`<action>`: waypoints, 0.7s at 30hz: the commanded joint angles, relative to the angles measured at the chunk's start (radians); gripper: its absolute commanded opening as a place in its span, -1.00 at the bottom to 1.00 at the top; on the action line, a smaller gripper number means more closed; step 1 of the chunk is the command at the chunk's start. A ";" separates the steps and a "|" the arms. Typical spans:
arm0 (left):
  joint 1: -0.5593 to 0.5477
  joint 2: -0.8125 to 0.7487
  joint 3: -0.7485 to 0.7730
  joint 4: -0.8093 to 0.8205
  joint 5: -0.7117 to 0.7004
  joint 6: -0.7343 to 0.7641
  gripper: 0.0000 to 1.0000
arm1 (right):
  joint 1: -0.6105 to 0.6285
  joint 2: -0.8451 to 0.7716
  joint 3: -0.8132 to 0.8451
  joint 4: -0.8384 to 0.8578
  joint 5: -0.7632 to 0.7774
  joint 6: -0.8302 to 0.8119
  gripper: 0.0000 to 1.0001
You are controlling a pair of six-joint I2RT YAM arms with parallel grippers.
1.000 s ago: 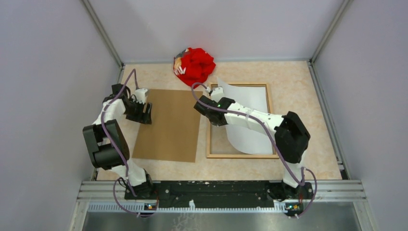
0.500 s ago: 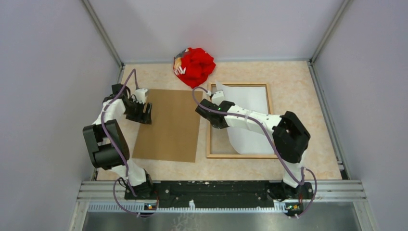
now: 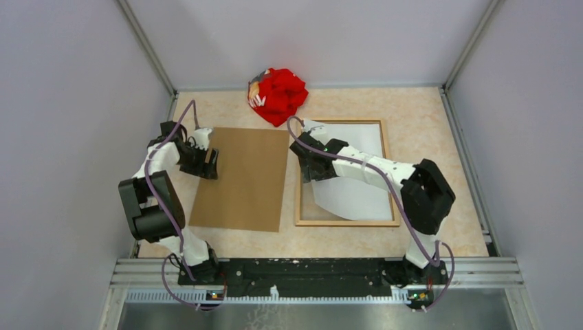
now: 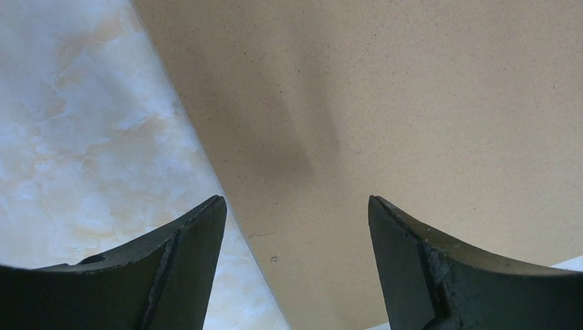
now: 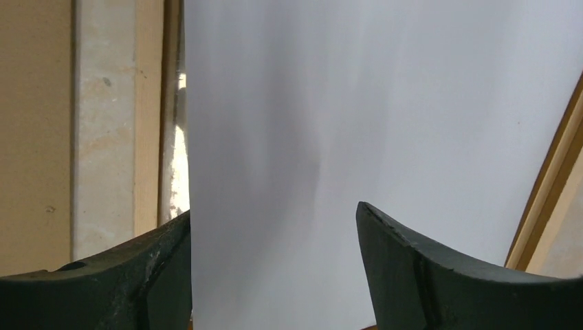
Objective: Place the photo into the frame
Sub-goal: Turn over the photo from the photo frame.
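The photo (image 3: 361,189) lies white side up inside the brown wooden frame (image 3: 347,223) on the right of the table. In the right wrist view the photo (image 5: 378,103) fills the middle, with the frame's rail (image 5: 150,103) to its left. My right gripper (image 3: 311,172) hovers over the photo's left part, open (image 5: 273,210), with the sheet's left edge over the left finger and not pinched. My left gripper (image 3: 210,165) is open (image 4: 295,201) over the left edge of the plain brown backing board (image 3: 244,185).
A crumpled red cloth (image 3: 278,94) lies at the back, between the board and the frame's far left corner. Grey walls enclose the table on three sides. The marble tabletop (image 4: 82,137) shows left of the board.
My right gripper has opened and let go of the photo, which does not yet lie flat in the frame. The right arm shifted slightly right. The left gripper widened a little.
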 commanded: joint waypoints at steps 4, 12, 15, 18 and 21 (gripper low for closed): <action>0.000 -0.037 0.003 0.003 0.028 0.019 0.63 | -0.018 -0.085 -0.009 0.084 -0.149 -0.070 0.76; 0.001 -0.039 0.007 -0.002 0.031 0.020 0.63 | -0.082 -0.155 -0.093 0.165 -0.293 -0.066 0.97; 0.001 -0.038 0.010 -0.003 0.030 0.020 0.62 | -0.097 -0.177 -0.102 0.176 -0.301 -0.064 0.97; 0.001 -0.035 0.018 -0.007 0.036 0.016 0.62 | -0.101 -0.189 -0.097 0.190 -0.322 -0.056 0.97; 0.002 -0.028 0.034 -0.009 0.029 0.007 0.62 | -0.095 -0.197 -0.101 0.229 -0.389 -0.021 0.93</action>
